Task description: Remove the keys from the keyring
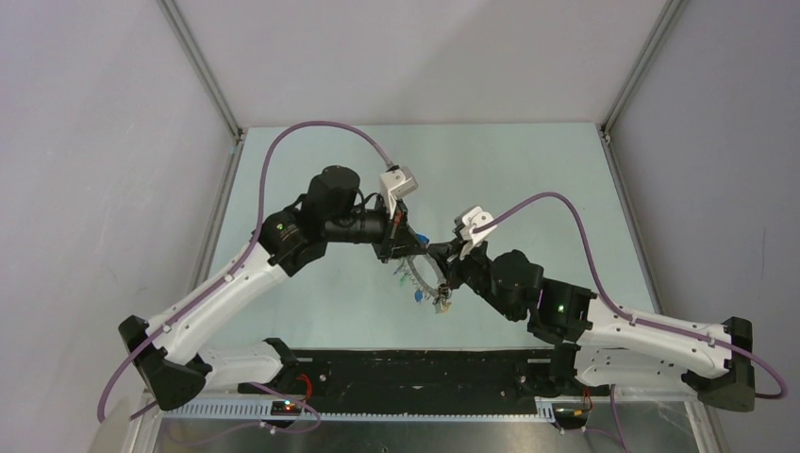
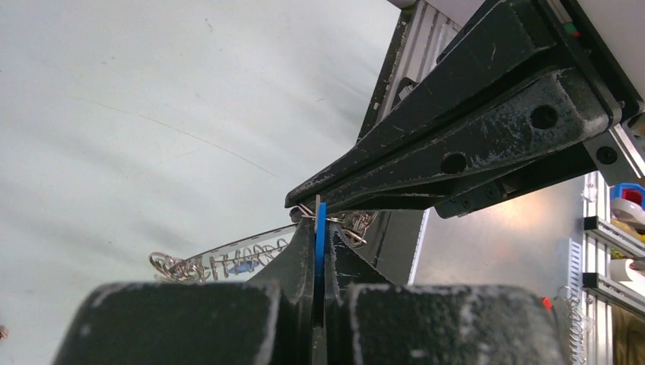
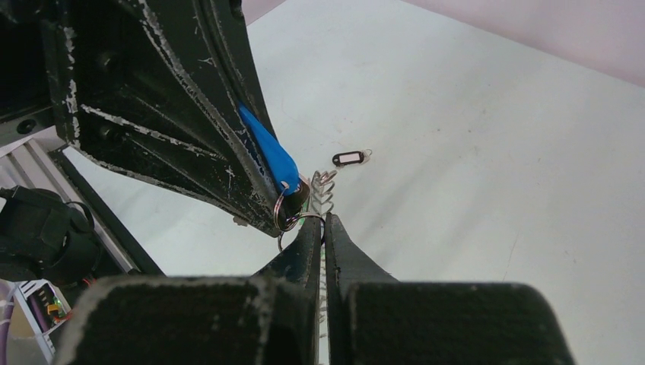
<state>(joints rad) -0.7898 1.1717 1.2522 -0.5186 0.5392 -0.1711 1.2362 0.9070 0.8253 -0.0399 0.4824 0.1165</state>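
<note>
My left gripper [image 1: 401,247] is shut on a blue key head [image 2: 320,228], edge-on between its pads. My right gripper [image 1: 443,260] meets it over the middle of the table, shut on the thin silver keyring [image 3: 323,199]. In the right wrist view the blue head [image 3: 270,156] sits in the left fingers [image 3: 175,114], its small split ring touching my right gripper [image 3: 324,222]. In the left wrist view the keyring [image 2: 228,247] runs left, strung with several small keys. In the top view the keyring [image 1: 422,281] hangs between the grippers above the table, with keys [image 1: 441,302] dangling.
A small black tag [image 3: 347,158] lies alone on the pale green table [image 1: 528,170] beyond the grippers. Grey walls and aluminium posts [image 1: 203,66] close in the sides. A black strip [image 1: 425,368] runs along the near edge between the arm bases.
</note>
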